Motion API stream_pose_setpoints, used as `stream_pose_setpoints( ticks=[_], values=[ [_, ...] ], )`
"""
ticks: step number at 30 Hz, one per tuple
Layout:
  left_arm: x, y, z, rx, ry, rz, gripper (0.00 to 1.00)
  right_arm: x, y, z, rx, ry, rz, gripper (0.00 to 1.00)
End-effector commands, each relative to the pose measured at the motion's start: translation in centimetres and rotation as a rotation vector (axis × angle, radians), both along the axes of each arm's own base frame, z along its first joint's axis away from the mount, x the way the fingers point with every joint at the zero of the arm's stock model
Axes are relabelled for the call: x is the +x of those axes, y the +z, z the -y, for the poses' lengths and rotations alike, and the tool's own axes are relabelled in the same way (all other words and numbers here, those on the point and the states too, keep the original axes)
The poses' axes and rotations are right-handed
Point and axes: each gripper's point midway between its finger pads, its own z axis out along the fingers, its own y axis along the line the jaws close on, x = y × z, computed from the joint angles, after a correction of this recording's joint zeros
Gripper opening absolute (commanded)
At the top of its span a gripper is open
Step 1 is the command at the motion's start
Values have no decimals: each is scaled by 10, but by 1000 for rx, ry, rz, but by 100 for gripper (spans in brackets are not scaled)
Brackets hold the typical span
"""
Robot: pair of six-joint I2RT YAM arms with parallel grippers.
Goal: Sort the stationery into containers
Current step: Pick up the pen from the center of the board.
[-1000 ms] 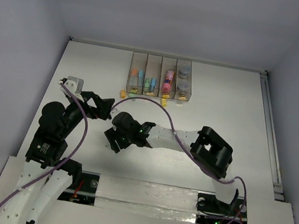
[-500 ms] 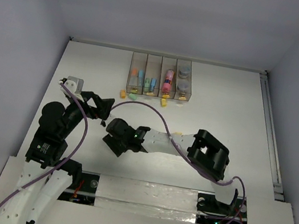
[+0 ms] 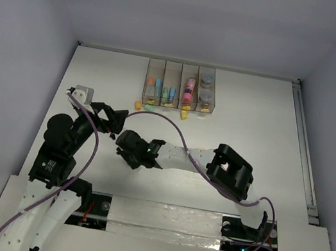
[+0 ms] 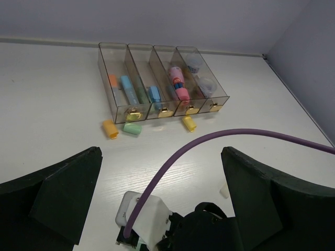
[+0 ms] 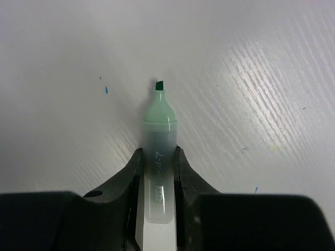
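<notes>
Well, from above I count four bins [image 3: 179, 85] in one row, and before them one orange cap [image 3: 138, 104], one green cap [image 3: 148, 107] and one yellow cap [image 3: 184, 114]. My right arm [image 3: 182, 156] stretches low to the left. At the left wrist, my left pincer [image 4: 161, 157] gapes wide, grasping nothing. At the right wrist, my right pincer [image 5: 157, 162] is clenched on one green marker [image 5: 158, 120] (its tip is bare), just over the table [image 5: 261, 78].

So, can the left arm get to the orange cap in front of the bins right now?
Probably yes. The left hand is open and empty, and only bare table lies between it and the orange cap. The right arm's purple cable passes to the side of that path.
</notes>
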Motion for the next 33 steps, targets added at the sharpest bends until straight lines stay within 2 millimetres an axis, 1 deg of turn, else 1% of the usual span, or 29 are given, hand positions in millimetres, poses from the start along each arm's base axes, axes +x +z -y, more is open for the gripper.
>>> stream_pose_setpoints(
  ticks=[1,3,4,5,6,7,8,9,10,11,12,13,14,15,16,17,19,20,22,24,25,28,29,33],
  values=[
    [4,12,-2,-11,12,38,97,-2,-40,18,-113,-27,-4,12],
    [4,11,-2,-10,12,35,96,6,-38,23,-113,-75,37,8],
    [4,10,-2,-9,12,32,95,14,-23,21,-72,-125,75,7],
    [4,11,-1,-12,8,34,94,22,-13,22,-43,-160,92,6],
    [4,11,0,-12,5,34,93,30,-10,32,-30,-203,105,6],
    [4,11,1,-13,0,33,89,39,24,26,81,-254,127,5],
    [3,11,3,-19,-12,34,87,49,39,32,122,-301,154,6],
    [3,12,4,-22,-18,36,85,58,42,47,139,-350,163,6],
    [2,11,5,-24,-22,36,82,66,60,47,223,-396,177,5],
    [1,13,7,-28,-39,40,81,74,93,53,303,-439,206,5],
    [1,12,9,-31,-50,39,79,84,105,62,345,-481,223,5],
    [1,10,12,-32,-65,32,75,88,115,67,394,-512,233,5],
    [-1,10,18,-34,-100,36,73,95,144,72,475,-550,265,4],
    [0,7,22,-34,-121,24,71,99,156,76,517,-569,277,4],
    [-1,3,29,-33,-165,8,65,105,180,79,591,-591,303,3],
    [-1,0,32,-33,-187,-3,62,108,185,78,612,-596,314,2],
    [2,-9,39,-31,-223,-37,56,110,219,76,711,-594,349,3],
    [0,-11,45,-31,-263,-48,54,111,235,74,751,-589,360,2],
    [1,-21,52,-29,-308,-84,51,111,258,68,823,-576,368,1],
    [-3,-26,63,-29,-374,-104,51,109,276,60,883,-544,360,0],
    [-1,-33,65,-25,-384,-133,51,108,285,57,923,-537,353,0],
    [-4,-43,75,-18,-430,-174,50,106,300,50,998,-523,336,0],
    [-5,-43,77,-15,-439,-173,50,105,305,49,1018,-519,330,0],
    [-2,-41,73,-10,-409,-165,50,100,317,44,1083,-493,306,0]
  ],
)
